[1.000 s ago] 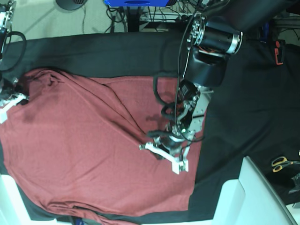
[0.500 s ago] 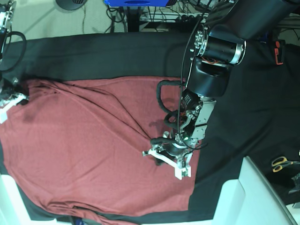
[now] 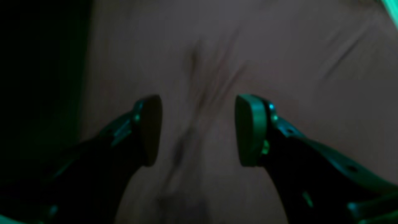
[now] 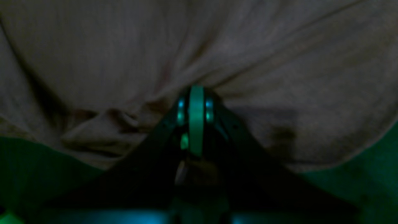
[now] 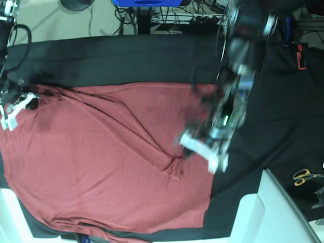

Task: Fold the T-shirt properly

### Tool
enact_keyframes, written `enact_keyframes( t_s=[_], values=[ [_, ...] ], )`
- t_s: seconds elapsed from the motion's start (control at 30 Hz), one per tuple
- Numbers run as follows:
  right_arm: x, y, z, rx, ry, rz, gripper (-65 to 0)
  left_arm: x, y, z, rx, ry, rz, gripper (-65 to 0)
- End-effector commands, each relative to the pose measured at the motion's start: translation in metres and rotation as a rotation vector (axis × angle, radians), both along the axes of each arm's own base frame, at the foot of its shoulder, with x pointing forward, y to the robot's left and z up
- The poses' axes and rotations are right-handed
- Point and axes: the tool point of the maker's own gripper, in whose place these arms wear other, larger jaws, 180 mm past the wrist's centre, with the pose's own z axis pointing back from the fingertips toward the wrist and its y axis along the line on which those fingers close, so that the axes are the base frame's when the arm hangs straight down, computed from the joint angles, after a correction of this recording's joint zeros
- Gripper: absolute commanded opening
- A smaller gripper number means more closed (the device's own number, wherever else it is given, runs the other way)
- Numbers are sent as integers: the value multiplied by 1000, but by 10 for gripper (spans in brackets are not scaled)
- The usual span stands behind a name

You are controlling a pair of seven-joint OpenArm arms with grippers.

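Observation:
The brick-red T-shirt (image 5: 101, 157) lies spread on the black tablecloth (image 5: 126, 61), with long creases and a small pucker near its right side. My left gripper (image 5: 202, 149) is open and empty, blurred, just above the shirt's right edge. In the left wrist view its gripper (image 3: 199, 130) hovers with jaws apart over wrinkled cloth (image 3: 279, 62). My right gripper (image 5: 12, 109) is shut on the shirt's far left corner. In the right wrist view its gripper (image 4: 196, 93) pinches bunched cloth (image 4: 124, 62).
Yellow-handled scissors (image 5: 304, 176) lie on the tablecloth at the right. A white bin (image 5: 263, 212) stands at the lower right and a white edge (image 5: 7, 212) at the lower left. Cables and a blue box (image 5: 147, 2) are behind the table.
My left gripper has lifted and swung right, away from the crease in the shirt's middle. My right gripper has moved up a little, drawing the left corner with it.

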Motion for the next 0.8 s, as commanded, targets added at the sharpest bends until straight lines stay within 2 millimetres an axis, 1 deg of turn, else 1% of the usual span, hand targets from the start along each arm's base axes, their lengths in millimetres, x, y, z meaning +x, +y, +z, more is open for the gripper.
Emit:
enact_keyframes(
  t_s=[0.0,0.03,0.07,0.2,0.27,0.3,0.33,0.37,0.4,0.47,0.5,0.53,0.6,0.67,0.73,0.77],
  values=[
    [21,-11,27,-27,-94,9,-644,9,0,28,-5,-94,-16,-291],
    [25,-8,36,-39,-121,25,-641,-6,6,25,9,-91,-23,-291],
    [27,-2,40,-36,-141,35,-639,-17,9,23,18,-85,-29,-293],
    [33,-7,64,-43,-240,-22,-635,-68,29,8,80,-29,-61,-293],
    [32,-8,65,-64,-226,-11,-626,-88,38,2,103,-4,-73,-293],
    [26,-11,62,-90,-192,0,-600,-97,41,1,112,6,-81,-293],
    [20,-10,57,-108,-156,14,-561,-107,42,-1,118,18,-88,-293],
    [13,-8,54,-127,-123,32,-497,-117,44,-5,125,34,-96,-293],
    [4,1,48,-129,-96,45,-435,-127,45,-8,128,50,-102,-293],
    [-11,15,45,-142,-92,73,-318,-144,46,-14,130,80,-109,-293],
    [-20,22,44,-158,-93,92,-275,-151,46,-18,129,95,-110,-293],
    [-28,30,44,-178,-92,110,-251,-158,46,-21,128,110,-111,-293],
    [-39,40,44,-234,-91,142,-245,-166,46,-26,126,130,-110,-293],
    [-50,45,38,-311,-58,172,-240,-171,45,-29,124,142,-110,-293],
    [-56,50,31,-369,-30,198,-240,-173,45,-30,122,145,-110,-293],
    [-56,52,29,-391,-32,207,-240,-174,45,-30,122,146,-110,-293]
  ],
)
